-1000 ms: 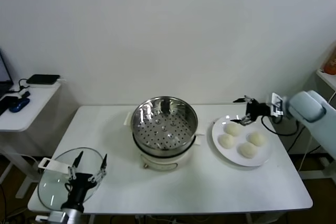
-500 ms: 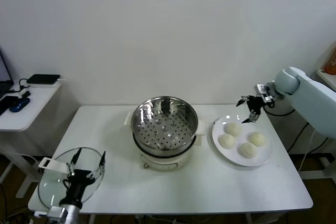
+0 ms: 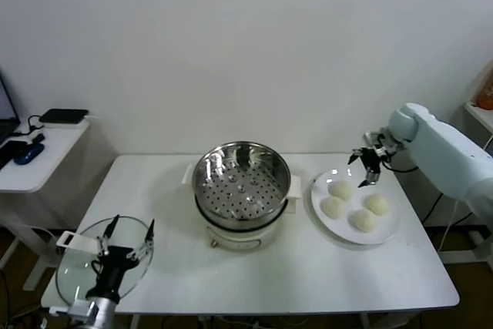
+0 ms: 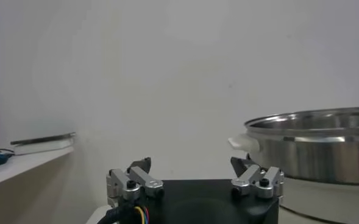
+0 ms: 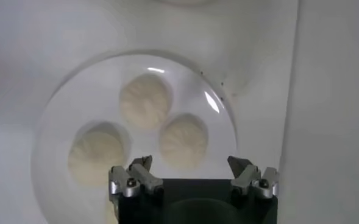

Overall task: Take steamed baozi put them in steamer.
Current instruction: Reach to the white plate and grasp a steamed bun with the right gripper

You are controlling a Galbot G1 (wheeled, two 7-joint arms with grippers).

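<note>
Several cream-white steamed baozi (image 3: 341,189) lie on a white plate (image 3: 390,228) at the right of the table. The shiny perforated steamer (image 3: 241,182) stands mid-table on its cream pot base, with nothing in it. My right gripper (image 3: 367,166) hovers open over the plate's far edge, close above the nearest baozi and holding nothing. In the right wrist view the baozi (image 5: 183,140) lie just beyond the open right gripper (image 5: 190,163), on the plate (image 5: 75,97). My left gripper (image 3: 123,230) is parked open at the table's front left corner; in its wrist view the left gripper (image 4: 190,164) faces the wall, with the steamer (image 4: 313,143) at the right edge.
A round glass lid (image 3: 73,267) lies under the left gripper at the front left corner. A low side table (image 3: 38,161) with dark devices stands left of the main table. The wall runs close behind the table.
The right arm has swung round so its forearm now reaches in from the right, wrist turned downward; the gripper stays over the plate's far edge, still open. The left arm has barely moved.
</note>
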